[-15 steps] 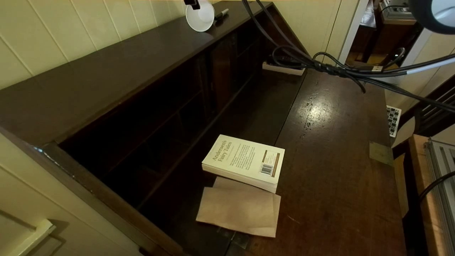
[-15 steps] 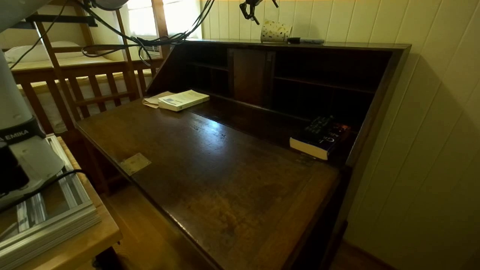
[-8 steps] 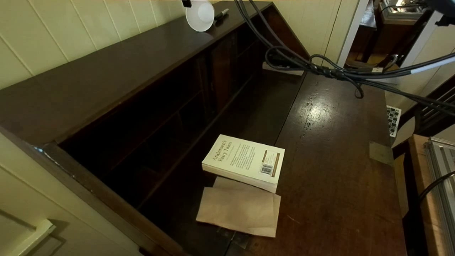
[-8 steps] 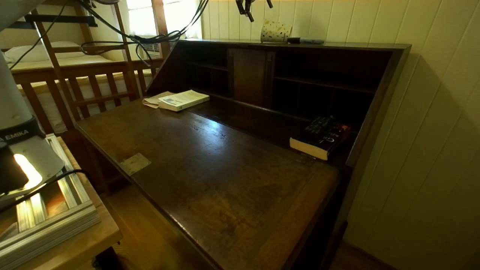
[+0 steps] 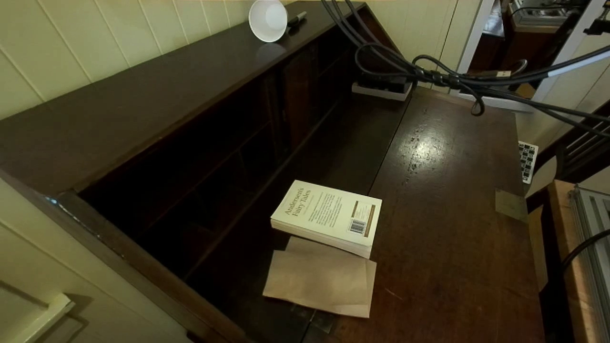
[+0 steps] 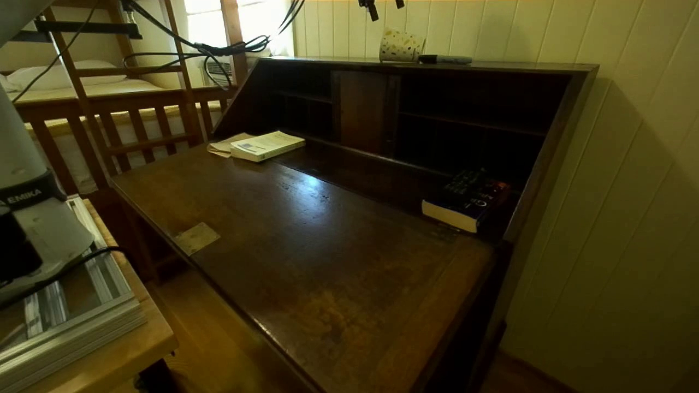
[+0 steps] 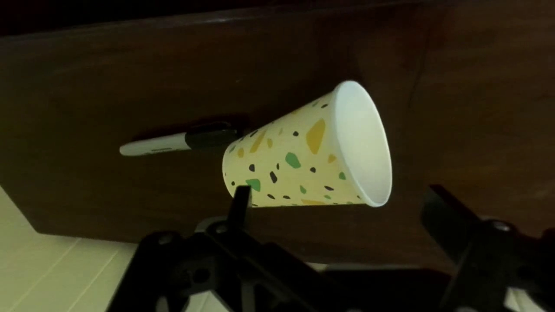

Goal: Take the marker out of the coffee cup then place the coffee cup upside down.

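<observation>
Gripper (image 7: 339, 190) higher than before, jaws wide apart, above the unmoved coffee cup (image 7: 290, 156) on its side.

A pale wall (image 6: 622, 229) of vertical boards stands behind the dark wooden desk (image 6: 327, 262), on which a bright reflection (image 6: 307, 188) lies. Near a very bright window (image 6: 262, 24) there is a wooden bed (image 6: 150, 99), and the floor (image 6: 207, 338) is brown.

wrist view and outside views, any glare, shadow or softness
In both exterior views, glare on the desktop, compartments deep in shadow; in an exterior view, window blown out; in the wrist view, dim light, the pincer dark and softer than the cup.
</observation>
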### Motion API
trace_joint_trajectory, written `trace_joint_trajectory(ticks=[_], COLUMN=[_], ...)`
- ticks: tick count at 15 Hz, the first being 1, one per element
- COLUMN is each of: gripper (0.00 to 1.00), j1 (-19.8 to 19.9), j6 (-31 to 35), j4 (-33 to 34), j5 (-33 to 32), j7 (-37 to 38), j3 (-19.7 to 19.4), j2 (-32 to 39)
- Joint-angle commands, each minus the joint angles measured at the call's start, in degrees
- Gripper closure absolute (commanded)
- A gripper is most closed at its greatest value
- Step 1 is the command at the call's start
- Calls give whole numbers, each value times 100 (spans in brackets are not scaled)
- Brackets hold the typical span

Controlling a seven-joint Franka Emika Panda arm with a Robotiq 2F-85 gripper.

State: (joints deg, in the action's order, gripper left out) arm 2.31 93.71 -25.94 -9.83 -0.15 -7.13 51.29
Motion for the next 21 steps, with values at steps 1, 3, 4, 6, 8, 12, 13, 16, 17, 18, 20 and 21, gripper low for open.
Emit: trace_joint_trajectory(ticks=[1,3,4,6,8,12,13,16,17,18,20,21], gripper=[0,0,0,0,0,0,0,0,0,0,0,0], j1=[270,380,437,519,583,647,664,705,721,721,734,745], j6=[169,364,488,819,1196,1762,1835,1928,1896,1874,1770,1703], j4=[33,58,63,78,87,74,65,42,25,25,40,50], j5=[532,784,900,1094,1223,1200,1197,1183,1184,1143,1104,1095], j7=[656,985,1143,1482,1806,2215,2304,2514,2557,2599,2650,2650], j3=[263,371,416,480,500,410,401,375,370,332,282,265], j2=[3,35,57,108,192,330,350,403,402,416,428,433])
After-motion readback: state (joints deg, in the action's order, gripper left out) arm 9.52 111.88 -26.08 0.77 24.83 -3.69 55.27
